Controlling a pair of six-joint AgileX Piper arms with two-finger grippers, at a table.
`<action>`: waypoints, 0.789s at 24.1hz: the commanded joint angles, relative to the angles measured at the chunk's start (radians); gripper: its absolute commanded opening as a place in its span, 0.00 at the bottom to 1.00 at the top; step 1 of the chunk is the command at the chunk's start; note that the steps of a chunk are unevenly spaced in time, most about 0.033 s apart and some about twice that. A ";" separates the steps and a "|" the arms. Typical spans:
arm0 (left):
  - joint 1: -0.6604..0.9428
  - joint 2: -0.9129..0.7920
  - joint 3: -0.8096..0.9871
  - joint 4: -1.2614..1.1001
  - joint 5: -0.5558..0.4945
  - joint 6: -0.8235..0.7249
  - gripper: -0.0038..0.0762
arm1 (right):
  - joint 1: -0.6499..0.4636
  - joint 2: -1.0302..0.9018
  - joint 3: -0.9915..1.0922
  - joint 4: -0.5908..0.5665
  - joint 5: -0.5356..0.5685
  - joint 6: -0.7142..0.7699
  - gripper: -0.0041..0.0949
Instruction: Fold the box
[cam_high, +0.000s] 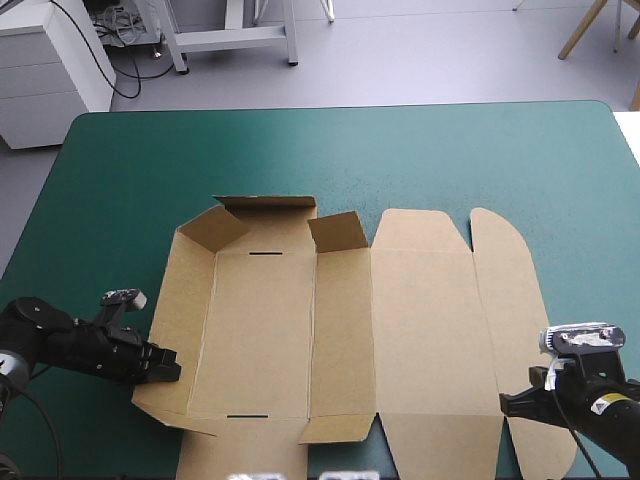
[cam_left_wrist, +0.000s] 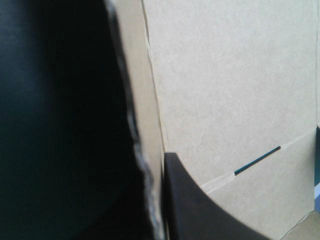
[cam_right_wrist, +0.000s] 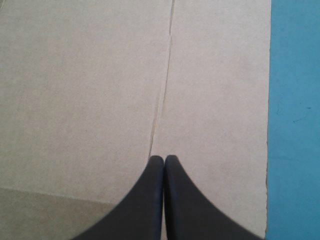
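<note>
The brown box (cam_high: 420, 330) lies as a cut sheet in the middle of the table, mostly flat. Its left wall (cam_high: 180, 320) leans up a little, and two small flaps (cam_high: 338, 232) at the far end stand raised. My left gripper (cam_high: 170, 368) is at the left wall's near outer edge. In the left wrist view the gripper (cam_left_wrist: 161, 160) is shut on the box (cam_left_wrist: 230, 90), with the wall's edge between its fingers and one finger (cam_left_wrist: 200, 215) on the inside. My right gripper (cam_high: 508, 402) is at the rounded right flap's near end, shut, its tip (cam_right_wrist: 164, 158) over a crease in the board (cam_right_wrist: 90, 90).
The bare teal-green cover (cam_high: 350, 150) stretches from the box to the table's far edge, with narrower strips to the left and right. In the right wrist view the cover (cam_right_wrist: 295, 125) borders the flap's edge beside my gripper. A narrow slot (cam_left_wrist: 256, 161) is cut in the panel ahead of my left gripper.
</note>
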 joint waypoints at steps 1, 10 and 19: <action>-0.061 -0.015 -0.081 0.022 0.075 -0.049 0.04 | 0.002 0.003 -0.025 0.011 -0.048 -0.008 0.02; -0.376 0.017 -0.534 0.305 -0.048 -0.243 0.04 | 0.002 0.003 -0.025 0.011 -0.050 -0.010 0.02; -0.742 0.254 -0.942 0.833 -0.104 -0.285 0.04 | 0.002 0.003 -0.025 0.011 -0.050 -0.010 0.02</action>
